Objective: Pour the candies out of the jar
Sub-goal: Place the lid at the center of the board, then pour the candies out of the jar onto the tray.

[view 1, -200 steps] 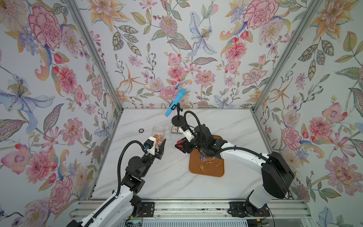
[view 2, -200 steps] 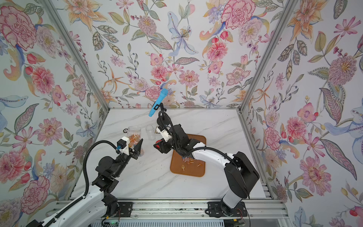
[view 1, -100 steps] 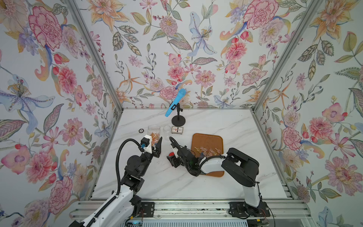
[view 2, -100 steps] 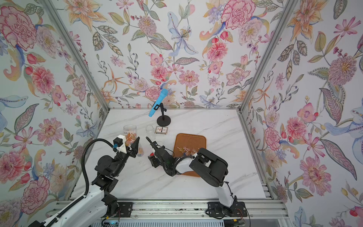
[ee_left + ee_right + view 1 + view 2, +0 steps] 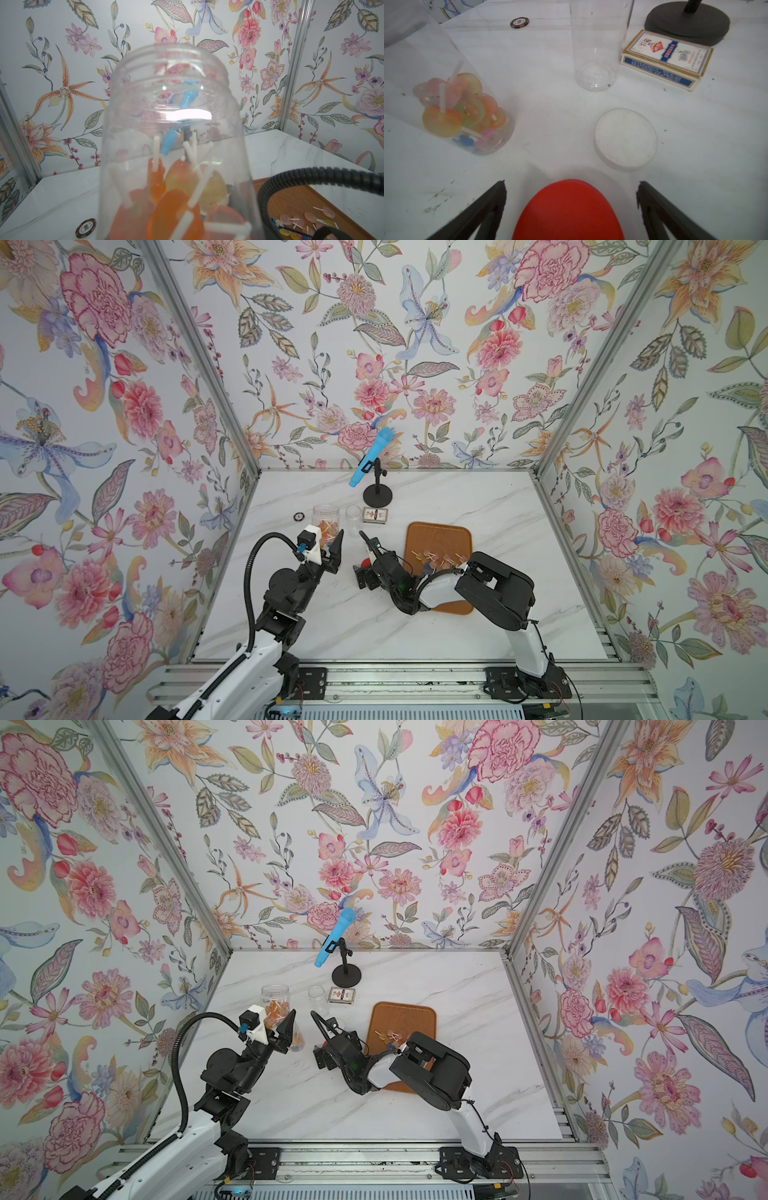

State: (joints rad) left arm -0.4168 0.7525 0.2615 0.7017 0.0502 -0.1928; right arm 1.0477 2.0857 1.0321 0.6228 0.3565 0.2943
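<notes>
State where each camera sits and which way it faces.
Top views: high in front, looking down at the table; left arm and right arm show.
Left wrist: behind the held jar, facing the back wall; no fingers show.
Right wrist: low over the table, looking toward its back edge; its open hand straddles the red lid.
Shared: both wrist views show the jar and chip.

Likely lab booth, floral wallpaper panels (image 5: pixel 374 344), aluminium frame (image 5: pixel 395 672)

Near the tabletop's (image 5: pixel 478 497) left edge is the jar (image 5: pixel 326 517), candies (image 5: pixel 326 531) in it — a chip (image 5: pixel 298 516) to its left, a cup (image 5: pixel 353 516) just right, then a card box (image 5: pixel 375 514). A microphone stand (image 5: pixel 377 495) is behind them by the back edge. Right of centre lies a tray (image 5: pixel 438 537) — loose candies (image 5: pixel 432 558) on it.
</notes>
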